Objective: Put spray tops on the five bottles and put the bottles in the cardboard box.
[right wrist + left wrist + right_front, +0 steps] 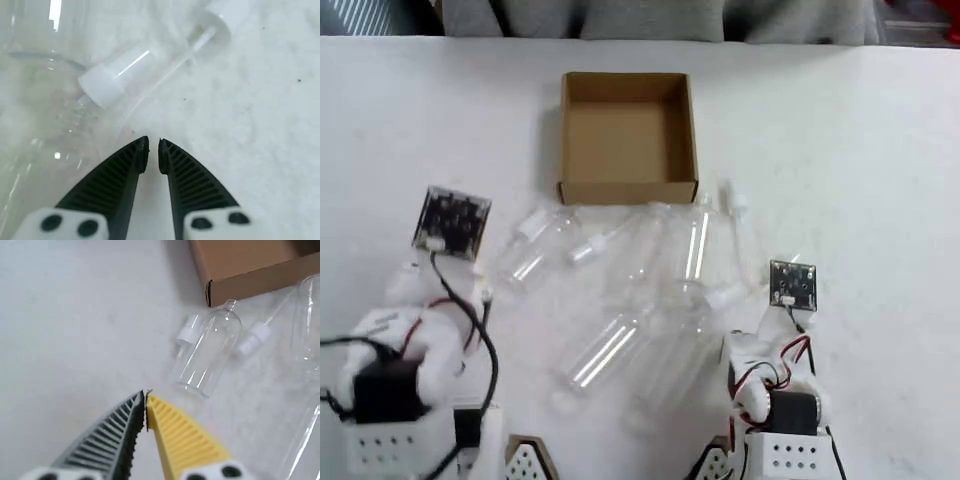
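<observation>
Bottles [603,352]: clear, lying on their sides on the white worktop [880,150]. They are in a loose bunch just in front of the cardboard box [627,188], all outside it.
Spray tops [585,250]: small and white, with thin tubes. They lie loose among the bottles.
Cardboard box: brown and open on top. It sits flat on the worktop, on the far side of the bunch from the arms.
Left tool [145,402]: one grey finger and one yellow finger, tips pressed together, holding nothing. It hangs over bare worktop, near the flat end of one bottle [210,352]. A spray top [186,333] lies just beside that bottle, and a corner of the box [220,290] is near its neck.
Right tool [150,150]: two black fingers, very narrow, with just a thin gap between the tips, holding nothing. It is low over the worktop, near a white spray top [102,85] right beside a clear bottle [30,60].
Left arm [410,340]: white, at the near left side of the worktop.
Right arm [775,385]: white, at the near right side, close to the bottles.
</observation>
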Motion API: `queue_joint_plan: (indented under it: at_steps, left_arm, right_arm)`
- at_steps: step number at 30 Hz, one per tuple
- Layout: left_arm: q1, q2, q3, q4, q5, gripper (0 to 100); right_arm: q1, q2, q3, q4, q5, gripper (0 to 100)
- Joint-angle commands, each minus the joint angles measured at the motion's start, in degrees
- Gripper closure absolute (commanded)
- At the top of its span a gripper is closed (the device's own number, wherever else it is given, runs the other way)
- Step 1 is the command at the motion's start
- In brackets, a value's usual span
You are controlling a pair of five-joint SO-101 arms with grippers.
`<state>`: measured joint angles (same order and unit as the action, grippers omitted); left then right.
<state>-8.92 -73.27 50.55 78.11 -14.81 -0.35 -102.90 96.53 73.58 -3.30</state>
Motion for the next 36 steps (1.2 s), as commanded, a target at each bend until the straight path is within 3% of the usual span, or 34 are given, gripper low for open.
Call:
queue_joint_plan:
  at_steps: [1, 5, 15, 22, 29, 36]
  left_arm:
    - [0.75, 14.81, -9.85, 0.26, -0.62, 97]
    - [1.10, 25.89, -14.51, 0.18, -0.70, 97]
    - [9.98, 50.07, -29.36, 0.18, -0.79, 96]
    - [10.07, 65.89, -42.55, 1.49, -0.79, 76]
    - [10.07, 81.19, -52.31, 1.49, -8.26, 76]
    - [9.63, 93.93, -62.15, 1.41, -9.32, 76]
  right_arm:
    - [0.57, -0.40, 0.26, -0.84, 0.00, 98.1]
    - [0.57, -0.40, 0.26, -0.84, 0.00, 98.1]
    - [0.57, -0.40, 0.26, -0.84, 0.00, 98.1]
    - [0.57, -0.40, 0.26, -0.84, 0.00, 98.1]
    - [0.48, -0.40, 0.26, -0.84, 0.00, 98.1]
    - [0.31, -0.40, 0.26, -0.84, 0.00, 98.1]
